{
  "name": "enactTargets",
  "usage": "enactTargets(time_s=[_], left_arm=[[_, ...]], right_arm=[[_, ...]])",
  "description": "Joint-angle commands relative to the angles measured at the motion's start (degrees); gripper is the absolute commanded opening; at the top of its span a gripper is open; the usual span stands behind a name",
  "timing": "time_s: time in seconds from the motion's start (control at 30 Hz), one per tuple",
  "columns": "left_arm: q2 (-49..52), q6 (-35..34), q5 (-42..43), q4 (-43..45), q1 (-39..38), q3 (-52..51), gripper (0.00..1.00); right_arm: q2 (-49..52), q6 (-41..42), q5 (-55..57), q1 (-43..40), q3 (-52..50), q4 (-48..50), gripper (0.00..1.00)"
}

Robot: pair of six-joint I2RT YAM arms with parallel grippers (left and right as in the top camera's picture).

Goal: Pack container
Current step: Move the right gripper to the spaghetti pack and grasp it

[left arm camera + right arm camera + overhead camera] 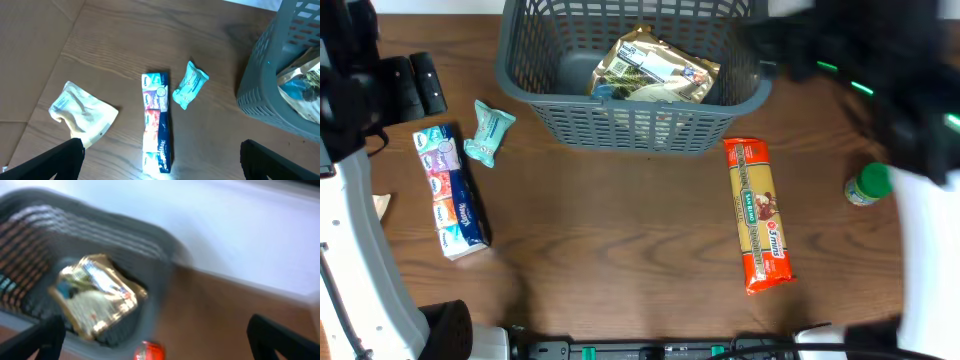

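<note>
The dark grey lattice container stands at the back centre and holds a gold foil packet. My left gripper is open and empty at the far left, above a long pack of tissues and a small teal packet. My right gripper is open and empty, blurred, hovering by the container's right rim, with the gold packet off to its left. An orange pasta packet lies right of centre; its red end shows in the right wrist view.
A cream pouch lies left of the tissues. A green-lidded jar stands at the right. The white arm bases fill the left and right edges. The container's corner shows in the left wrist view.
</note>
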Motion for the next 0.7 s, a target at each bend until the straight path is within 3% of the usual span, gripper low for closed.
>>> enactTargets(time_s=[0.0,0.33,0.5,0.67], left_arm=[[0.3,0.3,0.0,-0.2,0.3,0.5,0.99],[0.3,0.5,-0.7,-0.3,1.2,0.5,0.99],[0.3,0.5,1.0,-0.8,3.2,0.5,0.99],[0.3,0.6,1.2,-0.8,3.3,0.5,0.98]], right_arm=[[-1.0,13.1,1.2,-4.3,-0.4,-6.7,0.99],[-0.5,14.6,1.9,-7.4,-4.4,-26.4,0.99],[-1.8,16.6,3.4,-7.4,-16.0,-25.9,0.99],[-3.0,16.0,3.3,-7.4,-32.2,-15.3,0.99]])
